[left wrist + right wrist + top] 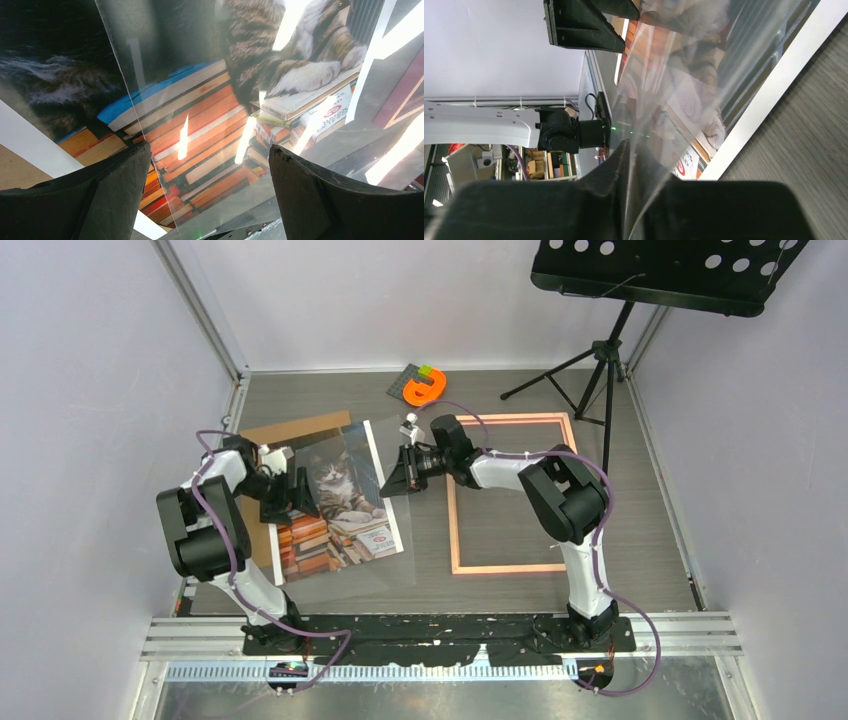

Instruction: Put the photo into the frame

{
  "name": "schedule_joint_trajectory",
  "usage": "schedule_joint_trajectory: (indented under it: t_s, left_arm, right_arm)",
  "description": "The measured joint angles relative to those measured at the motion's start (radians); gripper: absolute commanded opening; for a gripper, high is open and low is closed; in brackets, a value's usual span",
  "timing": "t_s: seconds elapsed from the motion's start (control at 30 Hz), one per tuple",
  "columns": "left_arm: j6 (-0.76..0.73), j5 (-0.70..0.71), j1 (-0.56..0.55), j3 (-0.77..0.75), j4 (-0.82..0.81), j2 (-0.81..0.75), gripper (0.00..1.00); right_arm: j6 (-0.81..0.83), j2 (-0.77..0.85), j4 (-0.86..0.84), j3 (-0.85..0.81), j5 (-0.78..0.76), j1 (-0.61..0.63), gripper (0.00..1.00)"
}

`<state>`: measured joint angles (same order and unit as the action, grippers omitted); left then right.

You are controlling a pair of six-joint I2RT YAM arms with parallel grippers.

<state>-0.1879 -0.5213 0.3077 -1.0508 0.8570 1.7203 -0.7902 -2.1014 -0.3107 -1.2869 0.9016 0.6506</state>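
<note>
Right wrist view: my right gripper (pixel 636 170) is clenched on the edge of the clear sheet (pixel 684 100), with the film running up between the two fingers. On the top view, that sheet lies over the photo (pixel 340 505), and its near right corner spills past the print onto the table (pixel 640 520). The pinched edge looks raised off the print, though glare makes that hard to confirm. My left gripper (pixel 207 155) hangs over the photo's left half, jaws spread wide and grasping nothing, with the stacked books showing between the fingers. The photo sits on the left of the table, partly on the brown backing board (pixel 290 430). The frame (pixel 453 530) lies flat to the photo's right, apart from it, with table showing inside it.
</note>
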Motion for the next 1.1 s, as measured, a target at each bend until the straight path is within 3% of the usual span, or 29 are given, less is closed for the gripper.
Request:
schedule_joint_trajectory:
  t_s: [0.07, 0.3, 0.8, 1.1]
  left_arm:
    - [-0.001, -0.003, 0.0, 0.0, 0.001, -0.003, 0.94]
    - [-0.007, -0.021, -0.001, -0.003, 0.007, -0.032, 0.99]
    - [-0.027, -0.151, -0.012, -0.164, 0.059, -0.27, 1.0]
    - [0.018, -0.161, -0.143, -0.176, 0.036, -0.284, 1.0]
  right_arm:
    - [0.004, 0.0, 0.005, -0.005, -0.001, -0.001, 0.06]
    - [0.043, 0.035, 0.074, -0.007, -0.011, -0.025, 0.06]
    - [0.105, 0.312, 0.097, 0.115, 0.078, -0.178, 0.06]
    - [0.151, 0.462, 0.154, 0.203, 0.151, -0.294, 0.06]
